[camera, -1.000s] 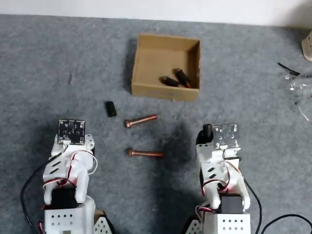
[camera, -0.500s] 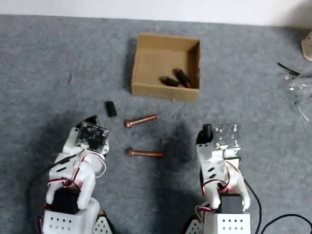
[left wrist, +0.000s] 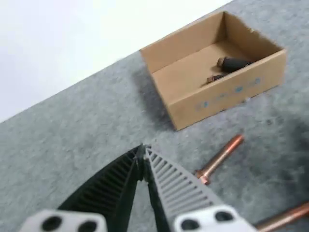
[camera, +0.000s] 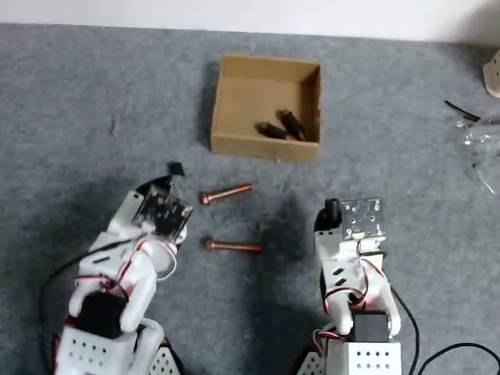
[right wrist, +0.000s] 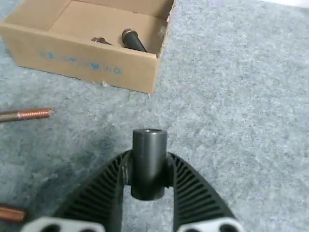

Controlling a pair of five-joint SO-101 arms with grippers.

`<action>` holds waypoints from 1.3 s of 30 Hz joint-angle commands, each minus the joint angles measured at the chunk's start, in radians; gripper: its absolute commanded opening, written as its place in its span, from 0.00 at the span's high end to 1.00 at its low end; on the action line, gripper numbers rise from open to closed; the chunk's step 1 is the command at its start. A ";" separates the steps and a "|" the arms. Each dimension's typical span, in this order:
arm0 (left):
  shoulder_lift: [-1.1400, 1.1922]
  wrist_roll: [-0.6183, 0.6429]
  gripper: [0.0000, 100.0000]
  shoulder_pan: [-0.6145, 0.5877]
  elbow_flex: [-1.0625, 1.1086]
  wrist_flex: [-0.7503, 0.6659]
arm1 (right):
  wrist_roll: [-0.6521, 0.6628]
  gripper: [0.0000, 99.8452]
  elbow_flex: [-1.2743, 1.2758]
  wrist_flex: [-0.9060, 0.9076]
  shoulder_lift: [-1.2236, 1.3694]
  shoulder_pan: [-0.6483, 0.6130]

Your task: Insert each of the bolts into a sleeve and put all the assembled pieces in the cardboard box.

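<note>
Change: left pincer (camera: 166, 184) has swung forward and inward from its parked spot; the right arm has not shifted since then.
Meaning: I judge the left arm is starting on the last loose parts, while the right arm waits with its sleeve ready for a bolt.
Cardboard box (camera: 264, 145): well ahead of both pincers, open side up, with two assembled pieces (camera: 281, 126) lying inside.
Left pincer state: its fingers meet at the tip in its own wrist view (left wrist: 141, 151), so I read it as closed and empty.
Right pincer (right wrist: 148, 166): clamped on the held sleeve (right wrist: 149, 145), which stands upright with its bore facing up.
First bolt (camera: 226, 193): flat on the mat just beside the left pincer's tip, on the side toward the right pincer.
Second bolt (camera: 233, 246): behind the left pincer's tip, between the two arms.
Loose sleeve (camera: 176, 169): right at the left pincer's tip, partly covered by it.
Left to do: two bolts need sleeves, then boxing.
</note>
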 commanded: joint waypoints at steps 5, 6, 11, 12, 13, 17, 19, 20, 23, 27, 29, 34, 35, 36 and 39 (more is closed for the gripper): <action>0.602 -0.324 0.99 0.036 -0.440 0.003 | 0.015 1.00 0.150 -0.045 -0.021 0.013; 0.662 -0.368 0.99 0.038 -0.456 0.003 | 0.015 1.00 0.150 -0.045 -0.021 0.015; 0.923 -0.486 0.99 0.090 -0.489 0.002 | 0.015 1.00 0.150 -0.048 -0.021 0.012; 0.961 -0.488 0.99 0.108 -0.489 0.003 | 0.015 1.00 0.150 -0.059 -0.019 0.012; 0.993 -0.483 0.99 0.122 -0.487 0.005 | 0.015 1.00 0.150 -0.064 -0.019 0.013; 1.099 -0.476 0.99 0.191 -0.516 0.086 | 0.015 1.00 0.150 -0.064 -0.019 0.013; 1.150 -0.479 0.99 0.202 -0.562 0.143 | 0.015 1.00 0.150 -0.064 -0.019 0.013; 1.178 -0.480 0.99 0.202 -0.591 0.170 | 0.015 1.00 0.150 -0.064 -0.019 0.013; 1.283 -0.482 0.97 0.174 -0.700 0.250 | 0.015 1.00 0.150 -0.064 -0.019 0.012; 1.443 -0.488 0.90 0.139 -0.860 0.347 | 0.015 1.00 0.150 -0.065 -0.019 0.012; 1.506 -0.545 0.91 0.134 -0.918 0.374 | 0.015 1.00 0.150 -0.065 -0.019 0.012; 1.644 -0.571 0.92 0.131 -1.032 0.390 | 0.015 1.00 0.150 -0.067 -0.019 0.010; 1.669 -0.571 0.92 0.131 -1.046 0.390 | 0.015 1.00 0.150 -0.067 -0.019 0.010; 1.692 -0.572 0.92 0.133 -1.058 0.390 | 0.015 1.00 0.150 -0.068 -0.019 0.010; 1.764 -0.574 0.92 0.134 -1.098 0.388 | 0.015 1.00 0.150 -0.068 -0.019 0.010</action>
